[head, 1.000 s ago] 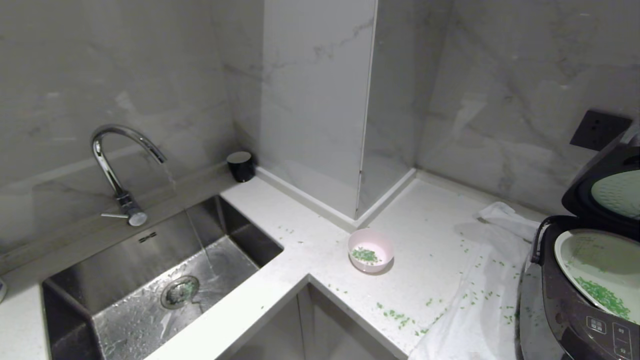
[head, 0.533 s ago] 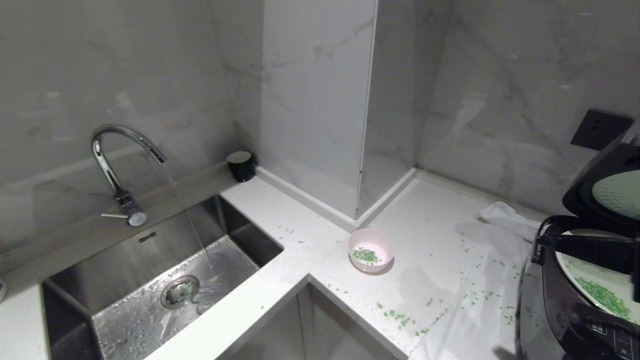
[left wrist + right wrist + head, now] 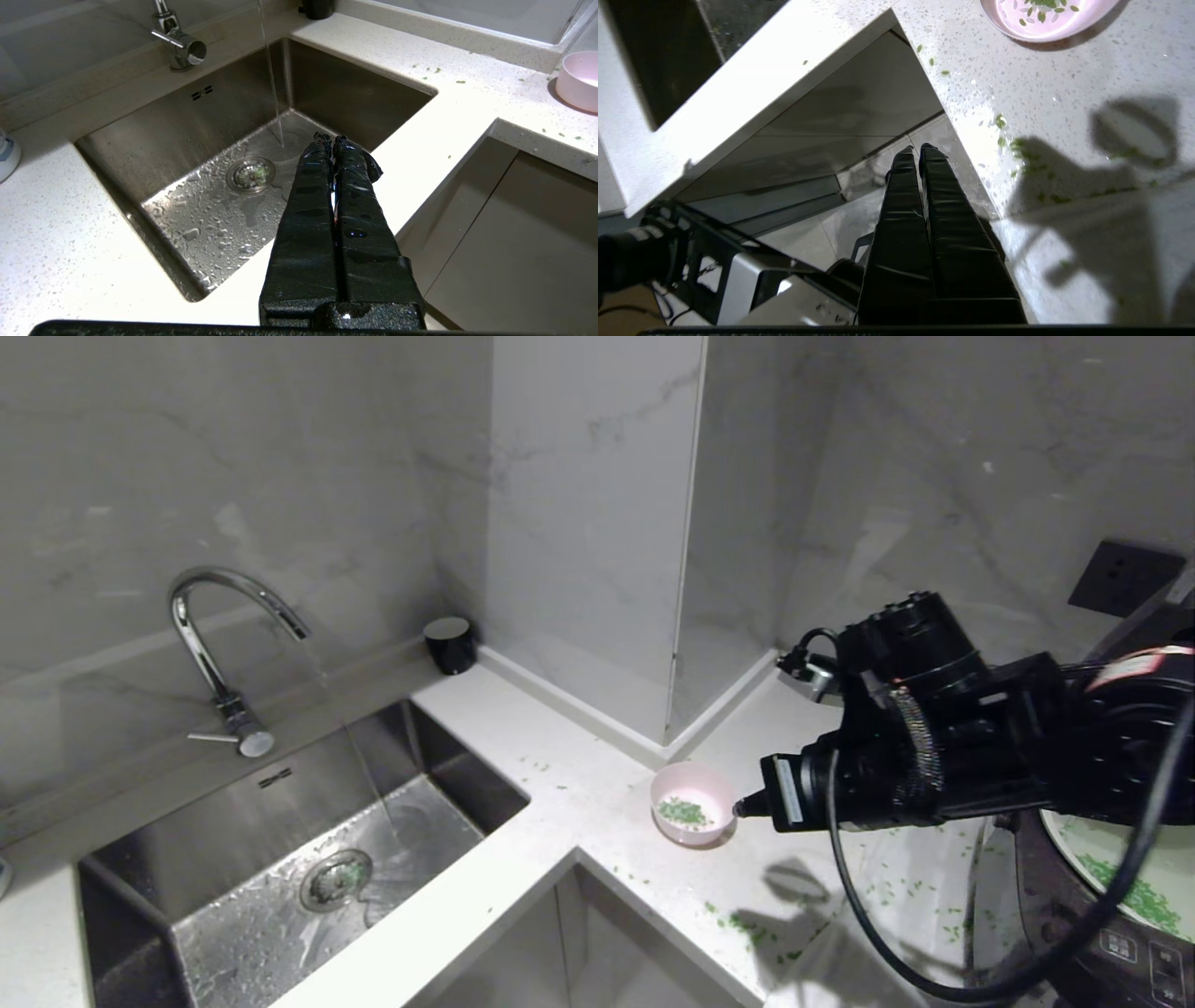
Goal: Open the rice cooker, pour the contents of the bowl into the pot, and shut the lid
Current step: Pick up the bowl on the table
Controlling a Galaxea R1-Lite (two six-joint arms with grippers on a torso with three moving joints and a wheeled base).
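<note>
The right gripper (image 3: pixel 914 151) is seen pressed shut and empty, hanging above the counter (image 3: pixel 560 793), so no grasp is prepared. The pink bowl (image 3: pixel 693 803), with its green scallion bits (image 3: pixel 681 813), stands at frame centre on the counter, just left of the right arm. The rice cooker (image 3: pixel 1102 905) occupies the lower right corner, its inner pot (image 3: pixel 1116 859) exposed. The left gripper (image 3: pixel 331 140) is closed and empty, parked in front of the sink (image 3: pixel 233 154), where water is running.
</note>
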